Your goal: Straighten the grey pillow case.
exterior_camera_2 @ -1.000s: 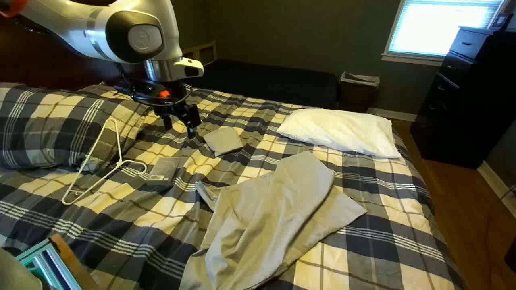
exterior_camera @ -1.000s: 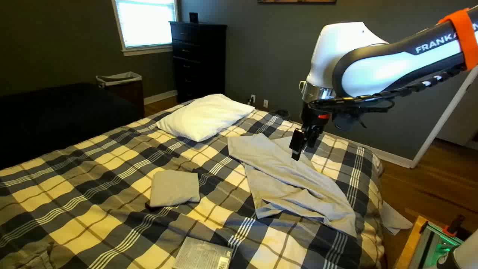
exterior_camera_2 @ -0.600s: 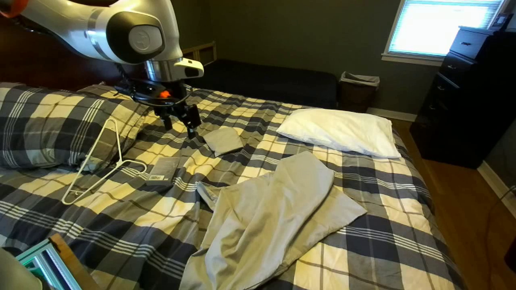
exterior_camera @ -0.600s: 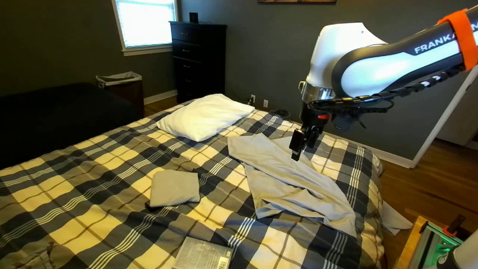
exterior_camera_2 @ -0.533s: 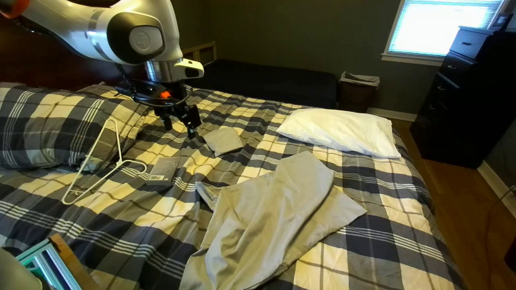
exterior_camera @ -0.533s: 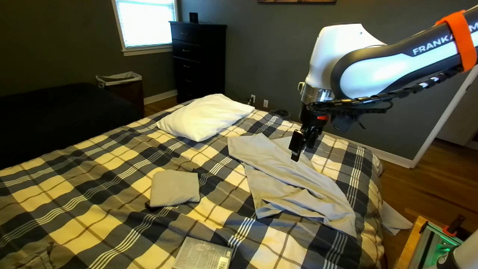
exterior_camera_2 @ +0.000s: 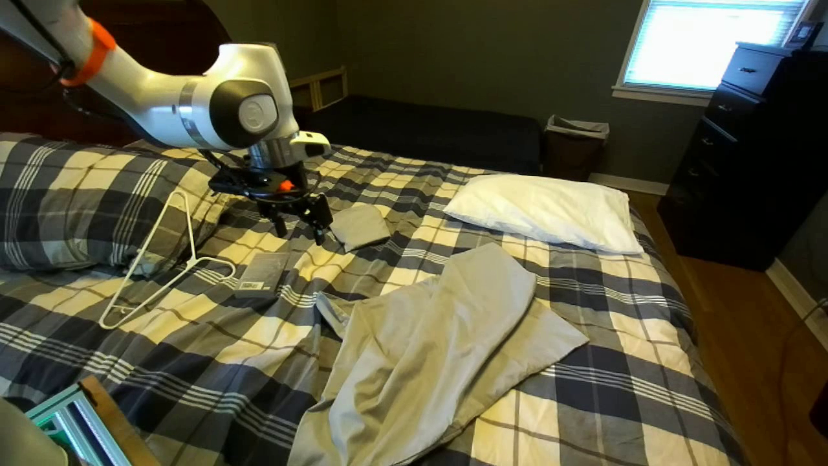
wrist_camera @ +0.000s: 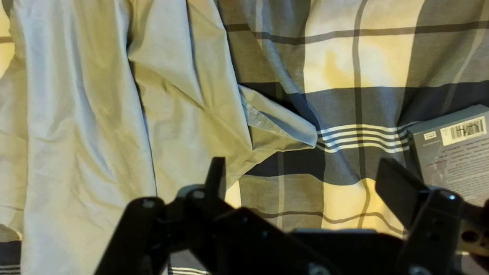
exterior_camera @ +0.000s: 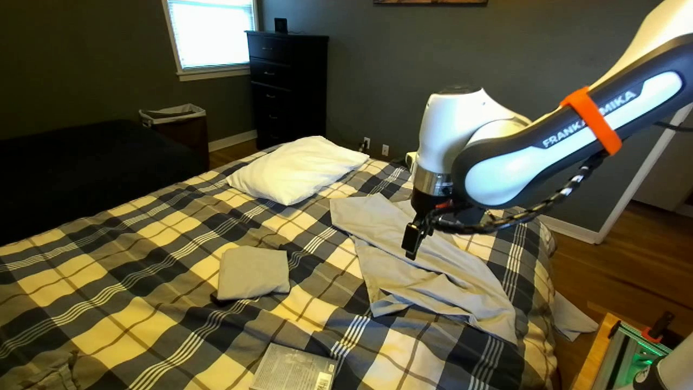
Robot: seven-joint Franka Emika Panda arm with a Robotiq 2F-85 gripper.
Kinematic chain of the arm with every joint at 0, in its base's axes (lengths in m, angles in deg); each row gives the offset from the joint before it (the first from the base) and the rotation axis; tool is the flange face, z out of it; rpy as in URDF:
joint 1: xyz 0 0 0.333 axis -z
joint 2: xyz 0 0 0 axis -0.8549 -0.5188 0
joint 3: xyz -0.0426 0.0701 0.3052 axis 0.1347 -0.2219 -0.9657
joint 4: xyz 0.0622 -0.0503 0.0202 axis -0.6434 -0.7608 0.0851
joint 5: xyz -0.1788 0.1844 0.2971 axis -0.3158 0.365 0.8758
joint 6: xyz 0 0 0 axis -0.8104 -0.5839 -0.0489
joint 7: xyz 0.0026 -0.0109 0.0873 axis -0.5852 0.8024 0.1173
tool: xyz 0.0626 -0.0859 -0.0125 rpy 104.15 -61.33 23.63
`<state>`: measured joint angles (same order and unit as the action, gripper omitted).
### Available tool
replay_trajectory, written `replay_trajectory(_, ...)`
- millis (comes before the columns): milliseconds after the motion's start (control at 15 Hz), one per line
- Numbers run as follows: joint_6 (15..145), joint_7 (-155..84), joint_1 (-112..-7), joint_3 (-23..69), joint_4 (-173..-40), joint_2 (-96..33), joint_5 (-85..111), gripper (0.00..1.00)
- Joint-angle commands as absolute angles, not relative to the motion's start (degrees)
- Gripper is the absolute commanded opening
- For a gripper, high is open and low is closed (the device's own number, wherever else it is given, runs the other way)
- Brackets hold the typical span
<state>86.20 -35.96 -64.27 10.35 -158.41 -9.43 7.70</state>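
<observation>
The grey pillow case [exterior_camera: 390, 271] lies crumpled on the plaid bed, with long folds and wrinkles. It also shows in an exterior view [exterior_camera_2: 427, 349]. In the wrist view the pillow case [wrist_camera: 95, 133] fills the left side, and a folded-over corner [wrist_camera: 282, 118] points right. My gripper [wrist_camera: 301, 164] is open with nothing between its fingers. Its left finger [wrist_camera: 217, 172] overlaps the pillow case's edge in that view; its right finger [wrist_camera: 397, 187] is over the plaid cover near the box. In both exterior views the gripper [exterior_camera: 411, 252] [exterior_camera_2: 299, 234] hangs above the bed, apart from the cloth.
A small folded grey cloth [exterior_camera: 253, 272], a flat grey box [exterior_camera: 295, 371] and a white pillow [exterior_camera: 298, 168] lie on the bed. A white hanger [exterior_camera_2: 192, 261] and a plaid pillow [exterior_camera_2: 97, 200] are at the left in an exterior view.
The arm has come down and forward, bringing the open gripper lower over the bed, leftward in an exterior view. The pillow case and other things have not moved.
</observation>
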Motion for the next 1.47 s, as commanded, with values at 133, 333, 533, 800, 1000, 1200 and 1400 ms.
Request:
replay_trajectory(133,94.69,-43.66,-65.35,11.36,-151.57,-27.07,-3.18,1.00)
replay_trajectory(333,95.45,-43.57,-66.65,13.55,-146.49,-34.77,-2.96,1.00)
replay_trajectory(533,95.03,-41.48,-67.26,14.23,-147.74,-33.54,-0.62,1.00)
replay_trajectory(800,95.07,-41.01,-67.40,14.53,-145.21,-36.67,-0.11,1.00)
replay_trajectory(1000,98.53,-44.06,-68.45,15.09,-142.96,-40.70,1.37,1.00)
replay_trajectory(1200,106.83,-49.64,-71.66,16.47,-143.13,-43.47,3.42,1.00)
replay_trajectory(1400,109.74,-55.95,-78.00,21.44,-142.93,-45.81,3.25,1.00)
